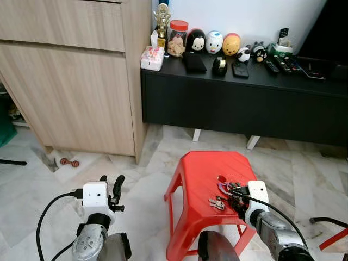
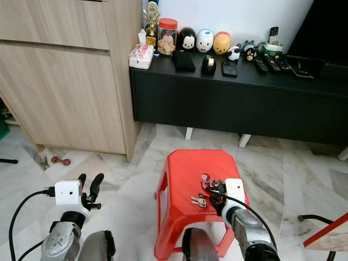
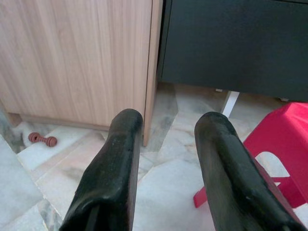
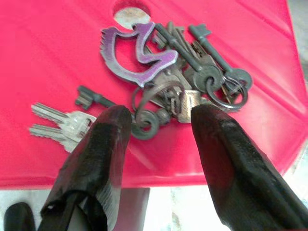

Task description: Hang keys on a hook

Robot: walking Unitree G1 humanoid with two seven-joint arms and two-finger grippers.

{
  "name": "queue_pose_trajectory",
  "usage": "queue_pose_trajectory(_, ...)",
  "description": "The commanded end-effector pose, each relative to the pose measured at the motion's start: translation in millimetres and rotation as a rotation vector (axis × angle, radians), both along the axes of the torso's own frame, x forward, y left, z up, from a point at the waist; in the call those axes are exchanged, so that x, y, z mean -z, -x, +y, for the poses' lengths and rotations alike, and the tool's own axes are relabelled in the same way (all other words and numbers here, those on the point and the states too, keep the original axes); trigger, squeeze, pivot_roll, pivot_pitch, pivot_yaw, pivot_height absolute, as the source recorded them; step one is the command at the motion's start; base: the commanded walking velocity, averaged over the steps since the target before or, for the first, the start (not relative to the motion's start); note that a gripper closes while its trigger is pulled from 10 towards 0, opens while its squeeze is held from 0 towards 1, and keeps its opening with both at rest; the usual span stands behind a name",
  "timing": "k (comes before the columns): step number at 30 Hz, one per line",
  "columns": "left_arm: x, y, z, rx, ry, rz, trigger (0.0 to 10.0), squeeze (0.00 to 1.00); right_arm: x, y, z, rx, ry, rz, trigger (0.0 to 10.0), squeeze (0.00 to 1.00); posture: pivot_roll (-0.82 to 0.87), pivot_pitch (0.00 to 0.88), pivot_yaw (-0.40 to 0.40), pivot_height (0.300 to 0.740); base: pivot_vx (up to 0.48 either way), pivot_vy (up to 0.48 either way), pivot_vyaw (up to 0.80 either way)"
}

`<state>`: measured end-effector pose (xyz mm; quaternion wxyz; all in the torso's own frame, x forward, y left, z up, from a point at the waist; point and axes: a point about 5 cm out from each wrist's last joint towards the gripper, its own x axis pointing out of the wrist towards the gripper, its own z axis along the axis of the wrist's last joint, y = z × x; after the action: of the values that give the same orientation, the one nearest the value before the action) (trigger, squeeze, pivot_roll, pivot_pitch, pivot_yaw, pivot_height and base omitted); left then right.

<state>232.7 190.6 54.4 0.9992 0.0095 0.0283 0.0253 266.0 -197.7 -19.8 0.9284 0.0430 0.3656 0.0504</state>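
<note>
A bunch of dark keys (image 4: 192, 72) on rings, with a purple bird-shaped fob (image 4: 137, 53), lies on the top of a red plastic stool (image 1: 204, 168). Two silver keys (image 4: 57, 126) lie beside the bunch. My right gripper (image 4: 161, 118) is open just over the near edge of the bunch, one finger on each side of the rings, holding nothing. In the left eye view the right gripper (image 1: 235, 197) sits over the stool's right side. My left gripper (image 1: 110, 187) is open over the floor, left of the stool.
A wooden cabinet (image 1: 70, 76) stands at the left. A low black console (image 1: 239, 103) behind the stool carries jars, figurines and remotes. A small red dumbbell-shaped toy (image 1: 69, 162) lies on the marble floor. A red object (image 1: 333, 239) pokes in at the right.
</note>
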Motion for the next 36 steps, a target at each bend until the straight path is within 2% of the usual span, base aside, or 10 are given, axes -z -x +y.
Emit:
queue_pose_trajectory(1, -2, 1.1, -4.9, 0.007, -0.005, -0.017, 10.0, 0.0, -2, -2.8, -6.7, 0.003, 0.025, -0.009, 10.0, 0.0, -0.02, 0.05, -0.154, 0.589, 0.0, 0.0, 0.0)
queue_pose_trajectory(4, -1, 3.0, -5.2, 0.003, -0.003, -0.015, 10.0, 0.0, -2, -3.0, -7.8, 0.005, 0.027, -0.01, 4.5, 0.0, -0.03, 0.054, -0.157, 0.589, 0.0, 0.0, 0.0)
queue_pose_trajectory(7, 1, 6.0, -6.8, -0.001, 0.002, -0.012, 10.0, 0.0, -2, -3.1, -8.7, -0.001, 0.034, -0.01, 2.8, 0.0, -0.03, 0.061, -0.163, 0.589, 0.0, 0.0, 0.0)
queue_pose_trajectory(17, 3, 11.1, -8.3, -0.012, 0.006, -0.008, 10.0, 0.0, -6, -6.8, -7.5, -0.023, 0.037, -0.058, 3.7, 0.0, -0.03, 0.072, -0.171, 0.589, 0.0, 0.0, 0.0)
queue_pose_trajectory(19, 3, 11.4, -8.1, -0.014, 0.007, -0.008, 10.0, 0.0, -6, -7.5, -7.1, -0.026, 0.037, -0.066, 5.0, 0.0, -0.03, 0.072, -0.172, 0.589, 0.0, 0.0, 0.0)
queue_pose_trajectory(20, 3, 11.7, -7.9, -0.015, 0.006, -0.006, 10.0, 0.0, -7, -8.1, -6.3, -0.03, 0.035, -0.073, 10.0, 0.0, -0.03, 0.072, -0.171, 0.589, 0.0, 0.0, 0.0)
queue_pose_trajectory(26, 3, 11.8, -7.9, -0.012, 0.004, -0.003, 10.0, 0.0, -7, -8.1, -5.8, -0.038, 0.036, -0.078, 10.0, 0.0, -0.03, 0.075, -0.169, 0.589, 0.0, 0.0, 0.0)
queue_pose_trajectory(27, 3, 11.8, -8.1, -0.01, 0.003, -0.002, 10.0, 0.0, -7, -8.1, -5.8, -0.036, 0.027, -0.086, 10.0, 0.67, -0.04, 0.077, -0.169, 0.589, 0.0, 0.0, 0.0)
queue_pose_trajectory(29, 3, 11.7, -8.2, -0.009, 0.003, -0.002, 10.0, 0.0, -8, -8.2, -5.9, -0.033, 0.023, -0.091, 10.0, 1.0, -0.04, 0.077, -0.17, 0.589, 0.0, 0.0, 0.0)
queue_pose_trajectory(36, 3, 12.2, -9.1, -0.003, 0.004, -0.001, 10.0, 0.0, -12, -11.4, -9.5, -0.01, 0.036, -0.132, 10.0, 0.79, -0.04, 0.088, -0.174, 0.589, 0.0, 0.0, 0.0)
